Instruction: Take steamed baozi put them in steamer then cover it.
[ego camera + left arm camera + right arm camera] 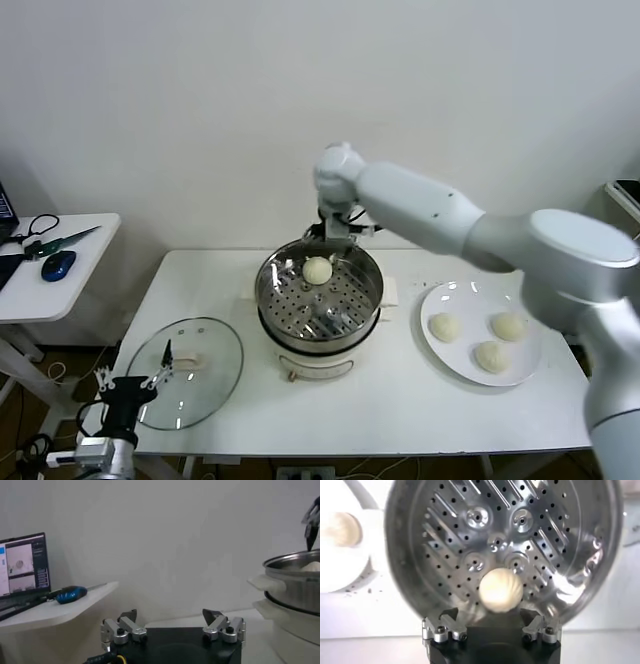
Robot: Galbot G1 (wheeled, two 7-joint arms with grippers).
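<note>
Right gripper point(330, 240) poised over the far rim of the steamer point(372, 290), fingers point(442, 628) spread wide and holding nothing, one steamed baozi point(317, 270) lying free on the perforated floor just below them, toward the far wall of the basket. Rest of that floor bare, with room all round the bun except on the far side. Three more baozi point(445, 326) on the white plate point(435, 352) to the right of the steamer, plate close beside the pot's side handle and its outer edge near the right edge of the tabletop point(400, 400). Cover point(215, 375) flat on the tabletop at front left, well apart from the steamer, its rim reaching close to the front-left edge. Left gripper point(135, 385) raised at that corner, right by the lid's near rim, fingers point(122, 628) wide apart and empty. Open stretch of tabletop in front of the steamer, between lid and plate. Small side table point(80, 270) off to the left, separate from the tabletop, carrying a blue mouse point(58, 265).
</note>
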